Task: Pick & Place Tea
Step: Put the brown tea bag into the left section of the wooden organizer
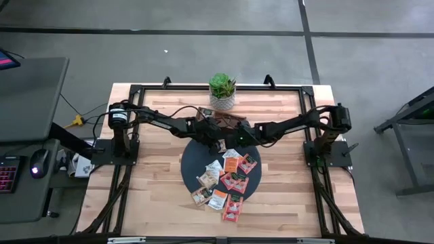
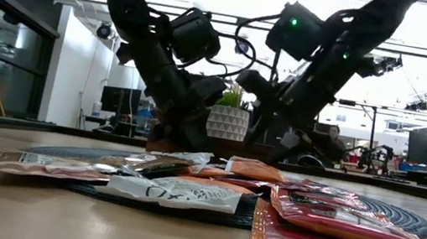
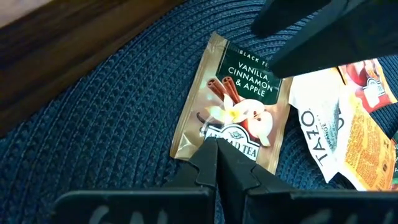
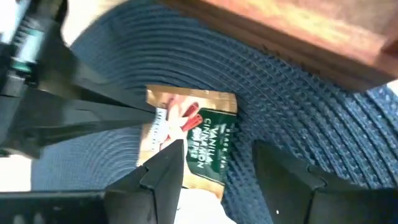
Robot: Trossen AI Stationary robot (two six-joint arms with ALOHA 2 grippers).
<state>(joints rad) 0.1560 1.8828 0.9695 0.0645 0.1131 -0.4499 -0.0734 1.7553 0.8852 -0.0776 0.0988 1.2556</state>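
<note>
A tan-brown tea sachet (image 3: 233, 106) with a dark green label lies on the dark round mat (image 3: 106, 124), toward the mat's far side. My left gripper (image 3: 216, 163) is shut, its tips at the sachet's near short end. My right gripper (image 4: 225, 177) is open and hangs just above the same sachet (image 4: 199, 134), with one finger (image 4: 163, 169) over the sachet and the other (image 4: 287, 177) over bare mat. Several more orange-red, tan and white sachets (image 1: 227, 181) lie in a loose heap on the mat's near half. My left gripper has its shut fingertips (image 3: 208, 155) on the sachet's short end (image 3: 239, 148), the end with the brand name. It comes slanting down from the table's left. The sachet lies flat on the mat. Whether the edge sits between the tips or under them cannot be told.
The brown wooden tray (image 4: 292, 31) stands on the mat's far edge, with a potted plant (image 1: 222, 91) behind it. The low view has sachets (image 2: 186, 190) spread across the mat in front of both arms. Bare wooden tabletop (image 1: 146, 176) lies on either side of the mat.
</note>
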